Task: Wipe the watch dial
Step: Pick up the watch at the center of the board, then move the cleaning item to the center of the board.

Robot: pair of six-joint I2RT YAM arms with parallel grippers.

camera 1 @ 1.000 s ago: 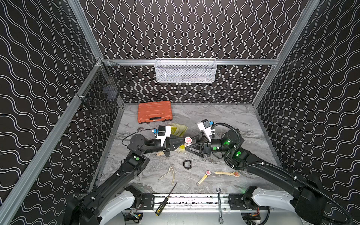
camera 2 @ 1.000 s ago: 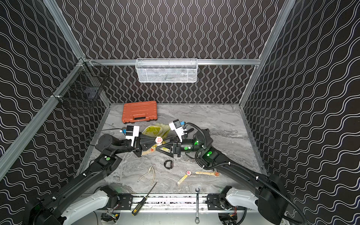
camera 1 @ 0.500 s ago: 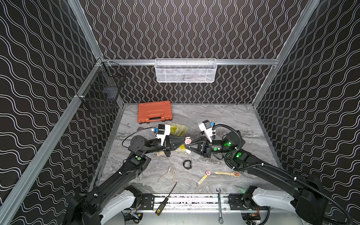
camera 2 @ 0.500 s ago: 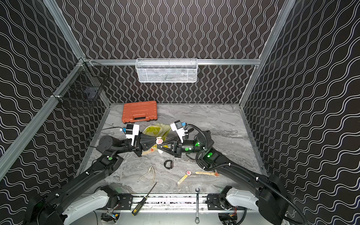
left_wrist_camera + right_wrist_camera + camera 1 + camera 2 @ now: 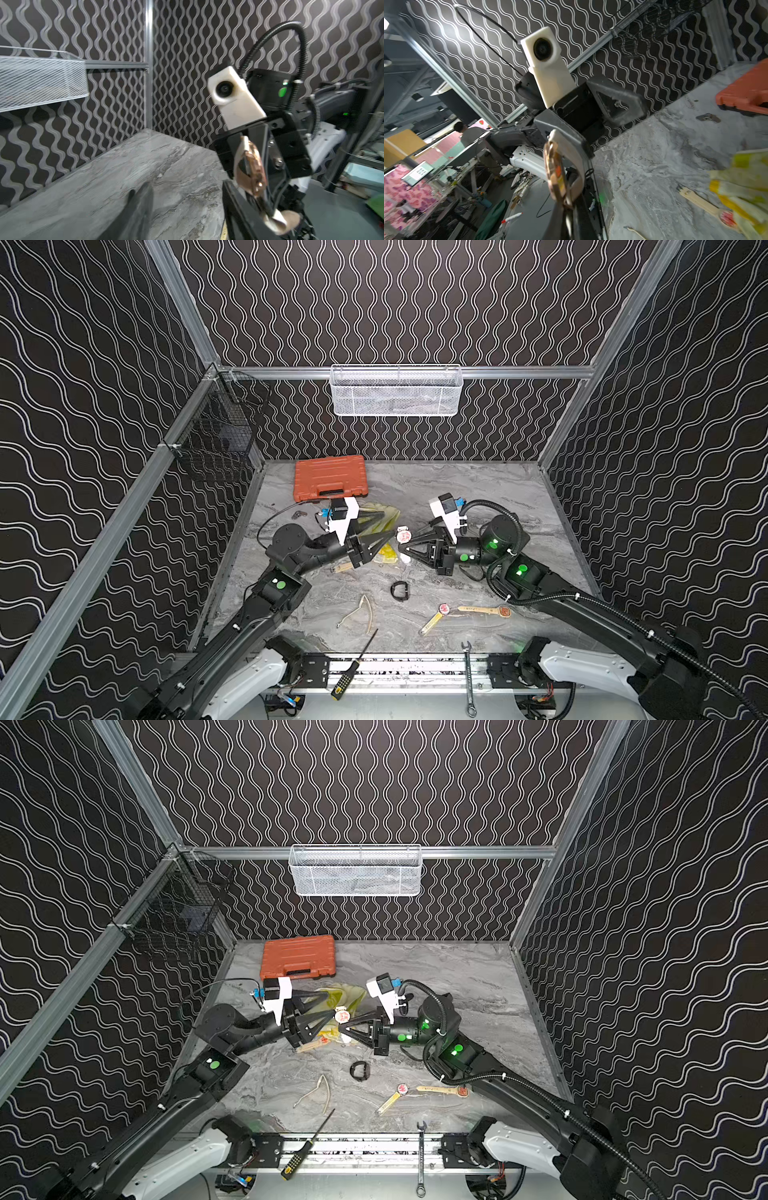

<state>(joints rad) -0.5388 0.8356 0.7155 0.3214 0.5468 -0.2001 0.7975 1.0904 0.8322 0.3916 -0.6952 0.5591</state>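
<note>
The watch (image 5: pixel 404 535), rose-gold with a white strap and a red-and-white dial, hangs above the tabletop between my two arms in both top views (image 5: pixel 342 1016). My right gripper (image 5: pixel 404 543) is shut on the watch (image 5: pixel 556 174), whose case stands edge-on just past its fingertips. My left gripper (image 5: pixel 388 527) stands open, its fingers (image 5: pixel 143 199) spread wide. The watch (image 5: pixel 251 166) sits just beyond one left finger, outside the gap. A yellow cloth (image 5: pixel 380 519) lies on the table behind the grippers.
An orange case (image 5: pixel 330 477) lies at the back left. Toward the front lie a black watch (image 5: pixel 400 591), two watches with flat yellow and tan straps, a thin bent beige strap, a screwdriver (image 5: pixel 353 668) and a wrench (image 5: pixel 468 680). A white wire basket (image 5: pixel 397 389) hangs on the back wall.
My right gripper closed on the watch while the left still held it. The left gripper has now opened and let go of it.
</note>
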